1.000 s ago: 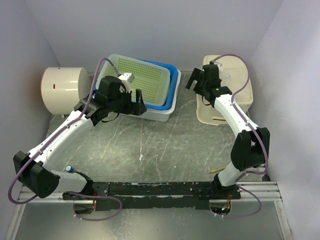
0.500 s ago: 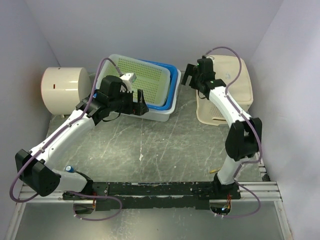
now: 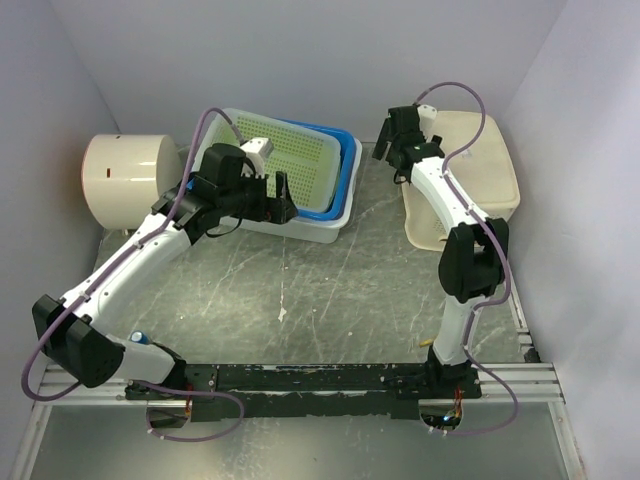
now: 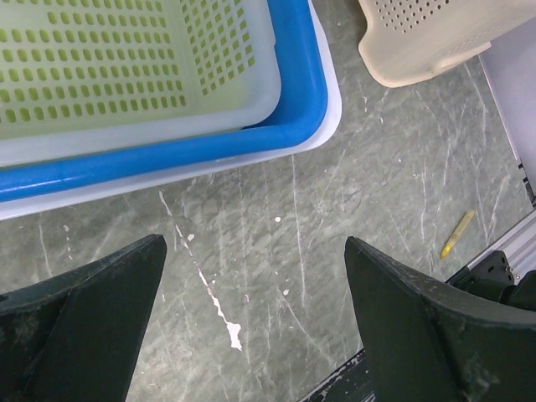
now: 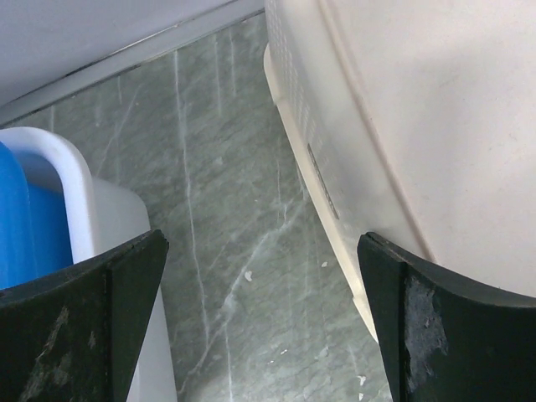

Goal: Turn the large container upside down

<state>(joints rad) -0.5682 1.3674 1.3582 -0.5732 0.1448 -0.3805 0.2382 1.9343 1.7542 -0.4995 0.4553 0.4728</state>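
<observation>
The large beige container [image 3: 470, 165] lies at the back right with its smooth base up and its rim [image 5: 322, 219] down by the table; a perforated wall [image 4: 435, 29] shows in the left wrist view. My right gripper [image 3: 390, 140] [image 5: 262, 237] is open, just left of that container's wall, with only bare table between its fingers. My left gripper [image 3: 272, 195] [image 4: 254, 243] is open too, over the table at the near edge of the stacked tubs, holding nothing.
A green perforated basket [image 3: 290, 155] sits nested in a blue tub [image 3: 346, 165], inside a white tub [image 3: 318, 228], at the back centre-left. A white cylinder [image 3: 125, 180] stands against the left wall. A yellow stick [image 4: 457, 234] lies near the front rail [image 3: 330, 378].
My right gripper has drawn back and to the left off the beige container, which now lies flatter and reaches further toward the right wall. The left arm has shifted only slightly.
</observation>
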